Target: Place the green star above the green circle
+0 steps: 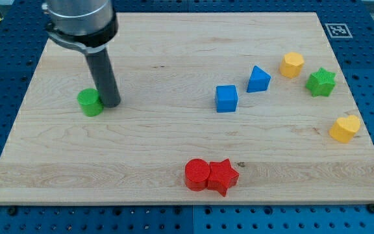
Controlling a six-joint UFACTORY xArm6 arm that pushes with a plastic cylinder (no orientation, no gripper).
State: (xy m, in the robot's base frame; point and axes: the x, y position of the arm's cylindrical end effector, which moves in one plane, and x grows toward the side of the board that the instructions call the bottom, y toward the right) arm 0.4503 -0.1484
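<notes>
A straight dark rod (pixel 104 75) under a wider grey-black round collar (pixel 81 23)

We note the arm (pixel 80 19) is cut off by the view's top edge above the green circle (pixel 89 102). My tip (pixel 111 103) covers that circle's right side. The red star (pixel 223 175) overlaps the red circle (pixel 197 174), concealing their junction.
</notes>
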